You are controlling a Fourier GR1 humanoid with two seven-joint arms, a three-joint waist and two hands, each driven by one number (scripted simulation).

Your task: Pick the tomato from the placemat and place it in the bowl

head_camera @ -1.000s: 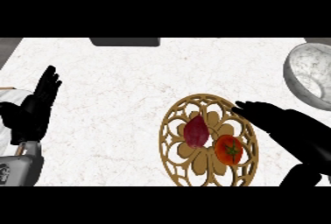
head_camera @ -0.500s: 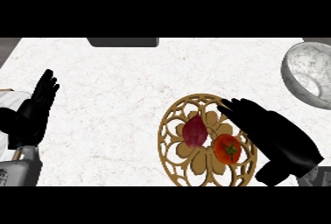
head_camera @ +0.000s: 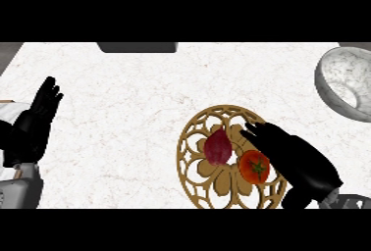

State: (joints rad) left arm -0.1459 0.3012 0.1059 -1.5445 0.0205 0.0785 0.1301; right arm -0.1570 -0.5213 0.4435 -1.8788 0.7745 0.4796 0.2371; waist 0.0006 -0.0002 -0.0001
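Beside tomato point(head_camera: 254, 166): purple vegetable point(head_camera: 217, 146), perhaps onion.

Counter point(head_camera: 145, 98): white stone look, faint tan veining, matt. Placemat point(head_camera: 199, 147), lower centre: tan openwork, wood-like or woven, matt. Tomato point(head_camera: 254, 166): smooth red skin, slight sheen, green calyx. Purple vegetable point(head_camera: 217, 146): smooth, dull. Bowl point(head_camera: 344, 83), upper right: grey-white marbled, stone-like, glossy inside. Hands, left point(head_camera: 36, 122) and right point(head_camera: 293, 157): black, matt.

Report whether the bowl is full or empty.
Empty: the bowl's visible marbled interior holds nothing; the tomato lies on the placemat.
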